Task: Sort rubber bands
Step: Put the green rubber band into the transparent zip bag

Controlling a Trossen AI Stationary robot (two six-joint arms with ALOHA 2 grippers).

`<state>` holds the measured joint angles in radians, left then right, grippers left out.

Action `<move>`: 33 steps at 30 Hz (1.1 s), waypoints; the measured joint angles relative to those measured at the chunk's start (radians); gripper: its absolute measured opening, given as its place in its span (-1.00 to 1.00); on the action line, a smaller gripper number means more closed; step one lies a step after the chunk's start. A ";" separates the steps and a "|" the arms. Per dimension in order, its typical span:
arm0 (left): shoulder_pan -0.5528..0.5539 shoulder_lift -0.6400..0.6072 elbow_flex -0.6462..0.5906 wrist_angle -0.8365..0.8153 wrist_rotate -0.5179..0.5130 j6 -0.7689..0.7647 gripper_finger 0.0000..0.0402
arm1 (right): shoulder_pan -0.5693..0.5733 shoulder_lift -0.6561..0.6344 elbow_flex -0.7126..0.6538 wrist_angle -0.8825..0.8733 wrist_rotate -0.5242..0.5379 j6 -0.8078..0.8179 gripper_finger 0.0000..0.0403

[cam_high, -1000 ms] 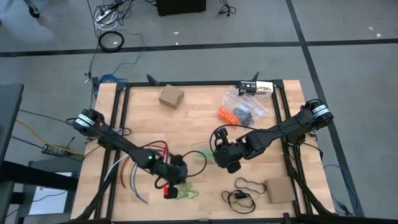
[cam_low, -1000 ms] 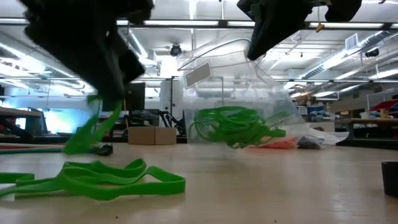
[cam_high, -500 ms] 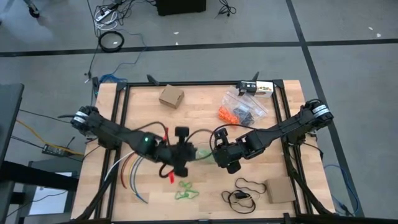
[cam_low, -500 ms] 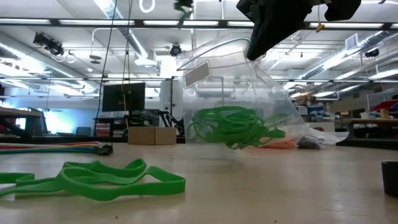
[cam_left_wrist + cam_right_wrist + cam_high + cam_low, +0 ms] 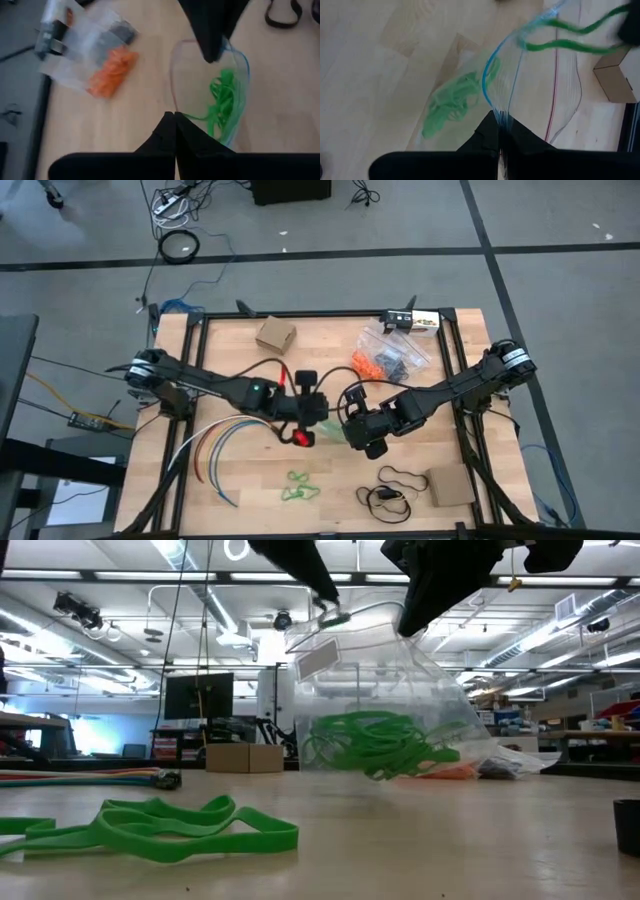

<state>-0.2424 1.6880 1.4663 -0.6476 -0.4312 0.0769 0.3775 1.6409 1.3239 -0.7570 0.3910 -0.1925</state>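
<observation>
Wooden tabletop (image 5: 230, 355) in an open lab, grey floor around it; green rubber bands part-bagged, both hands at the bag mouth.

Left to right: coloured cables (image 5: 215, 442) curve near the left edge; a loose clump of green rubber bands (image 5: 299, 485) lies flat on the wood, well apart from the bag; left hand (image 5: 303, 423) sits clenched at the rim of a clear zip bag (image 5: 235, 60), a green band in its grip; right hand (image 5: 498, 131) is pinched on the bag's blue-edged lip, holding it up. More green bands (image 5: 375, 745) rest inside. Orange bands (image 5: 365, 364) and dark bands (image 5: 395, 360) lie in bags further back. Judgement: bands are light, limp, grippy, prone to tangle and snag; pinch a strand from the clump's top. Bag film is slick and flimsy. Wood looks smooth, level.
</observation>
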 joint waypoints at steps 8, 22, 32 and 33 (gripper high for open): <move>-0.012 0.067 -0.013 0.099 0.070 -0.002 -0.89 | 0.000 0.000 0.000 -0.002 0.000 0.000 -1.00; -0.020 0.038 -0.008 0.015 0.006 -0.112 0.31 | 0.000 0.000 0.000 -0.009 0.000 0.007 -1.00; -0.164 -0.066 -0.002 -0.227 -0.005 -0.319 0.22 | -0.002 0.000 0.000 -0.019 0.000 0.008 -1.00; -0.192 -0.067 -0.003 -0.240 -0.006 -0.331 0.19 | -0.002 0.000 0.000 -0.019 0.000 0.008 -1.00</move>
<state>-0.4347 1.6211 1.4634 -0.8876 -0.4374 -0.2542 0.3759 1.6409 1.3239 -0.7757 0.3908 -0.1841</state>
